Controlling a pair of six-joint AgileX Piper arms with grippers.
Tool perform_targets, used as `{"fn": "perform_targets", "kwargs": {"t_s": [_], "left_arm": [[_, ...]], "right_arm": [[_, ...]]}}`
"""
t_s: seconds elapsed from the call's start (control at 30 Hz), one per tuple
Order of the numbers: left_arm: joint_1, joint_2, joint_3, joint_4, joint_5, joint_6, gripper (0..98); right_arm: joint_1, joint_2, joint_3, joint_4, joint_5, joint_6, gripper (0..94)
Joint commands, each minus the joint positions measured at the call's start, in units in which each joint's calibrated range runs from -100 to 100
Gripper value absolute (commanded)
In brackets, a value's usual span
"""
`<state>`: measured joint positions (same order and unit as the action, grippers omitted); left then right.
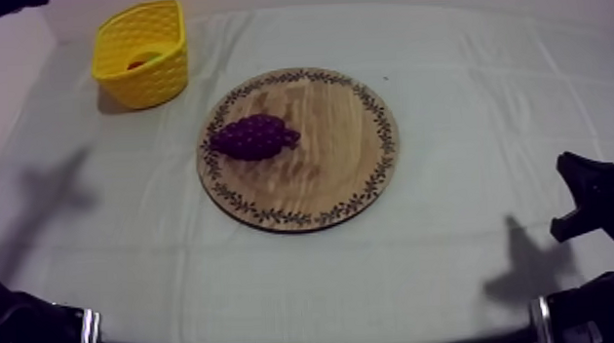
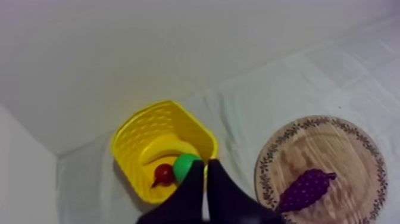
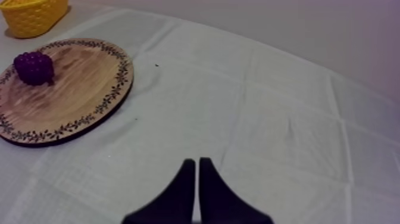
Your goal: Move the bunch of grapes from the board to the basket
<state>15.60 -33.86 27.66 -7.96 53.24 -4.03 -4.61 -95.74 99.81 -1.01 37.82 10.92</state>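
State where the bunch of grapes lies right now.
In the top view the bunch of grapes lies on the left part of the wooden board, the side nearer the yellow basket at the far left.

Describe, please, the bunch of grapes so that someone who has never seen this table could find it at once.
On the cloth lies a round wooden board with a patterned rim. The bunch of grapes lies on the board's side nearer the yellow basket. It alone sits on the board, dark purple and knobbly.
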Motion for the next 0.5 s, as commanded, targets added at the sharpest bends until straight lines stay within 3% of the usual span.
{"fn": "perform_targets", "kwargs": {"t_s": [0.0,0.47], "left_arm": [[2.5,4.52,-3.77,-0.66,1.33,0.12,0.0],[10.08,21.56,-8.2,-3.7,4.14,-0.64,0.0]], "right_arm": [[0.02,-0.01,-0.03,0.01,0.0,-0.01,0.4],[0.02,-0.01,-0.03,0.01,0.0,0.0,0.4]]}}
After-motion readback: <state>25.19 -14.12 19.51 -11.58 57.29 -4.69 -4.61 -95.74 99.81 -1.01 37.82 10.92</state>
